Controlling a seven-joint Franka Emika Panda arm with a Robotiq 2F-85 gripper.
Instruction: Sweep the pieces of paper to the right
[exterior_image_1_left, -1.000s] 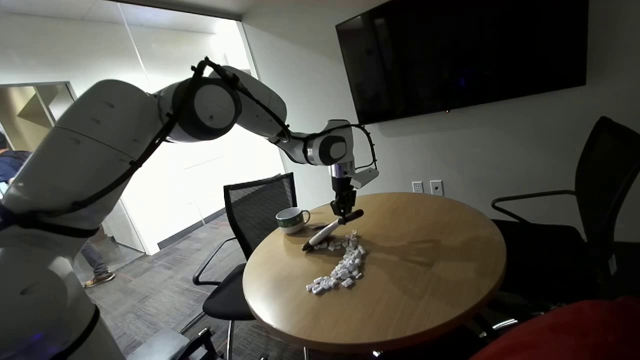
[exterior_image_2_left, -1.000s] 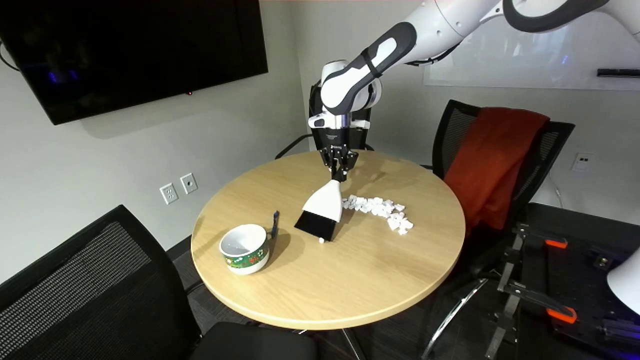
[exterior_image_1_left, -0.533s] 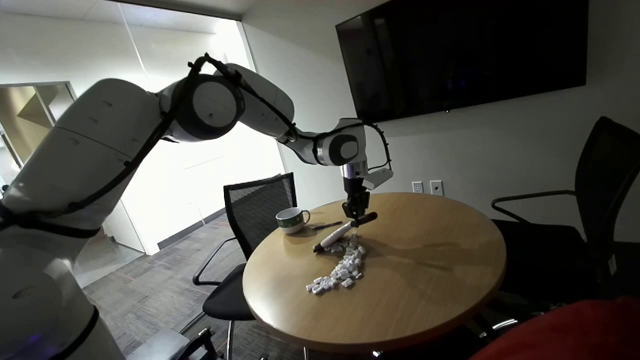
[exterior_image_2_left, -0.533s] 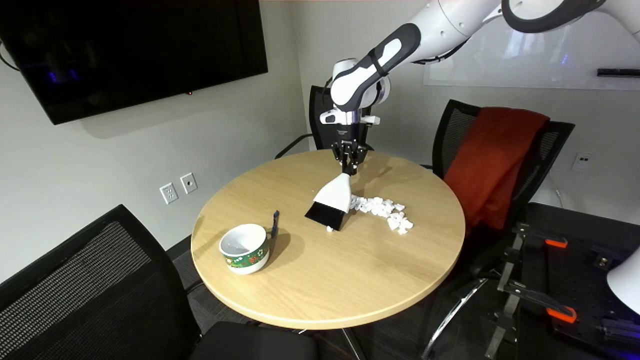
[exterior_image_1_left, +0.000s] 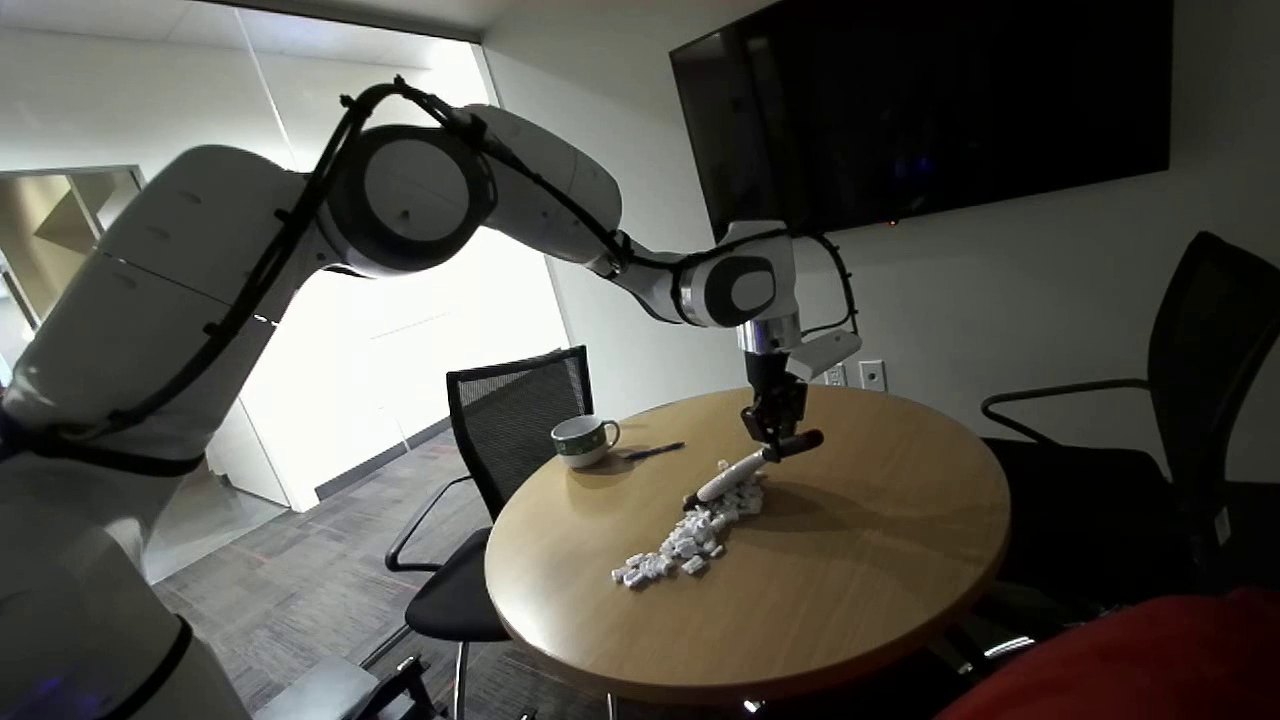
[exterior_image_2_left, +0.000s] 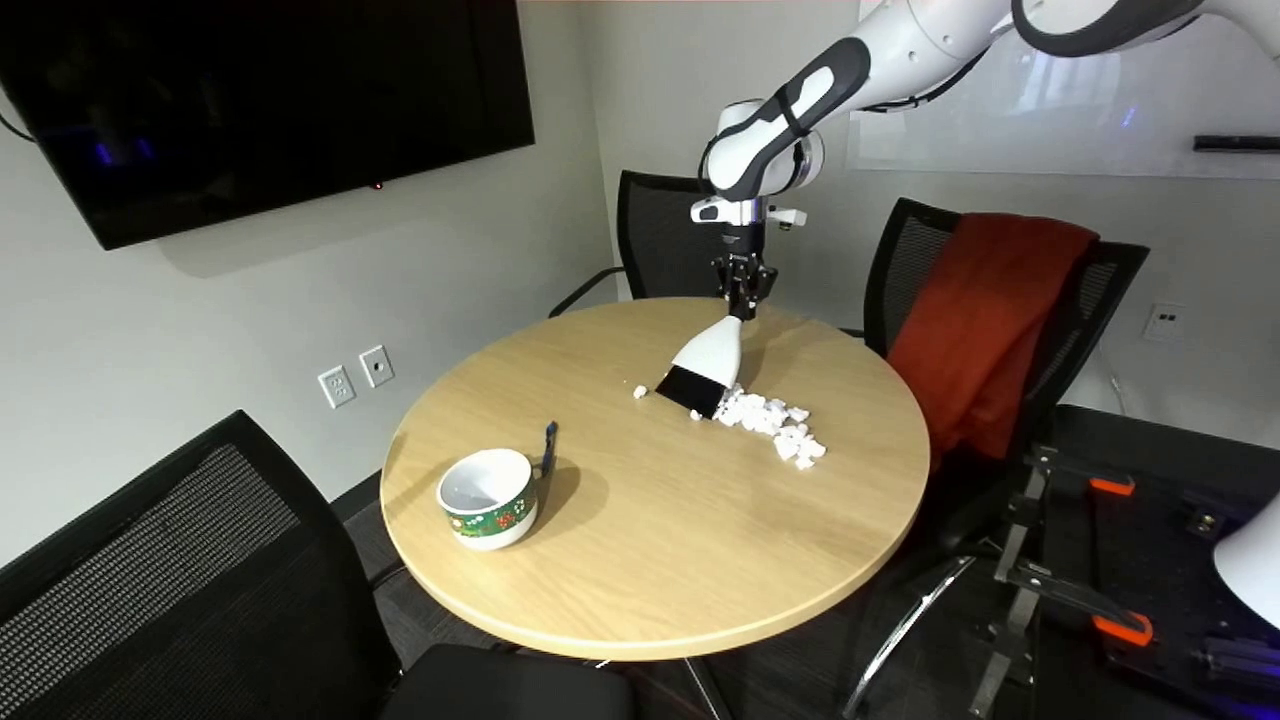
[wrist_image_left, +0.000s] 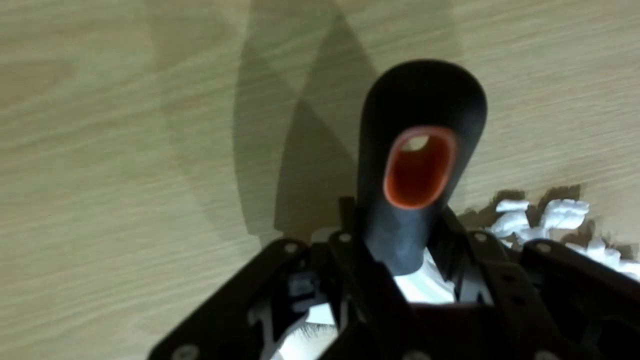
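The pieces of paper are a curved cluster of small white bits on the round wooden table, in both exterior views (exterior_image_1_left: 690, 543) (exterior_image_2_left: 768, 415). Some also show at the right of the wrist view (wrist_image_left: 562, 215). My gripper is shut on the dark handle of a brush, in both exterior views (exterior_image_1_left: 777, 440) (exterior_image_2_left: 742, 300) and the wrist view (wrist_image_left: 397, 225). The brush (exterior_image_1_left: 733, 475) (exterior_image_2_left: 712, 350) is tilted, its white head and black bristles (exterior_image_2_left: 690, 391) low at the cluster's far end. Part of the cluster is hidden behind the brush.
A green and white mug (exterior_image_1_left: 580, 440) (exterior_image_2_left: 490, 505) and a dark pen (exterior_image_1_left: 655, 451) (exterior_image_2_left: 550, 450) are on the table (exterior_image_1_left: 870, 600). A stray paper bit (exterior_image_2_left: 640, 391) lies apart from the cluster. Chairs (exterior_image_1_left: 520, 430) (exterior_image_2_left: 1000, 300) stand around the table.
My gripper and brush have moved right in an exterior view, away from mug and pen. Paper bits by the brush have shifted along with it; the near end of the cluster has not moved.
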